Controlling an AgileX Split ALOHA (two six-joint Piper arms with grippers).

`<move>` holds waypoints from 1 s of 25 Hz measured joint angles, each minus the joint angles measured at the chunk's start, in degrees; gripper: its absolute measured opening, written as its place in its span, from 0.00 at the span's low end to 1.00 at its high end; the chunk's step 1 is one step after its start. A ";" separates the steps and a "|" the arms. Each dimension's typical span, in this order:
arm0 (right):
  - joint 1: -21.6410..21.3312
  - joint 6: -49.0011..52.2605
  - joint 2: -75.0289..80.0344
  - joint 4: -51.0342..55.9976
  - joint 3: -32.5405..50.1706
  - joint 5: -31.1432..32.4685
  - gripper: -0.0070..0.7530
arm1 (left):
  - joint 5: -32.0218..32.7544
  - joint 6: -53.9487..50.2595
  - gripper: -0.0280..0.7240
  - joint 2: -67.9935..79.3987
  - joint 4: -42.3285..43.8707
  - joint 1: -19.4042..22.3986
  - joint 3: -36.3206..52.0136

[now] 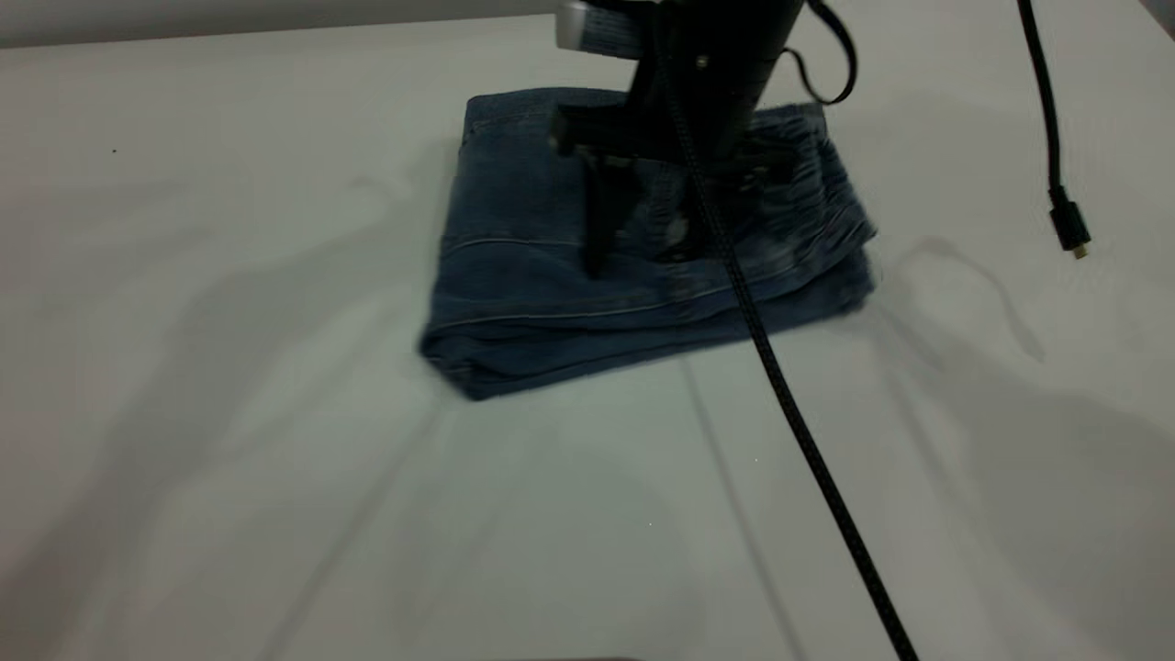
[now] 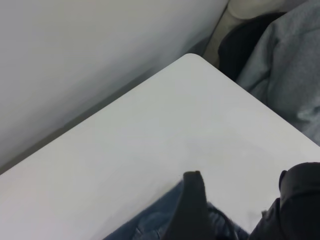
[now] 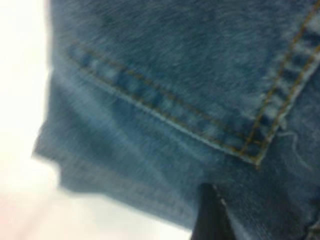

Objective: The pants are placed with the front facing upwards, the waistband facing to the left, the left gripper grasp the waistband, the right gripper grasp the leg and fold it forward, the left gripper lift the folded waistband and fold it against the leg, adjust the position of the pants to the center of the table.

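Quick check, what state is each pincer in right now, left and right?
Left pincer: open, at the edge of the pants, holding nothing.
Right pincer: down on the pants; open or closed cannot be told.

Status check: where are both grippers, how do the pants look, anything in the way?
Right gripper down on the folded pants, waistband on top at their right. Left gripper by the denim near a table corner. Loose black cable trails across the table.

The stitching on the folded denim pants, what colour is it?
Golden-orange stitching on blue denim pants, clearest in the right wrist view.
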 joint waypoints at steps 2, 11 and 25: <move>-0.05 -3.39 0.00 1.95 0.00 1.08 0.54 | 0.71 0.00 0.79 0.00 0.00 0.00 0.00; -5.78 -7.43 -10.15 -0.68 0.11 7.16 0.54 | 2.32 -0.73 0.79 -2.27 8.17 0.00 0.00; -14.91 -7.07 -38.14 -9.76 0.15 15.41 0.54 | 26.44 -15.84 0.79 -8.66 26.71 0.00 0.00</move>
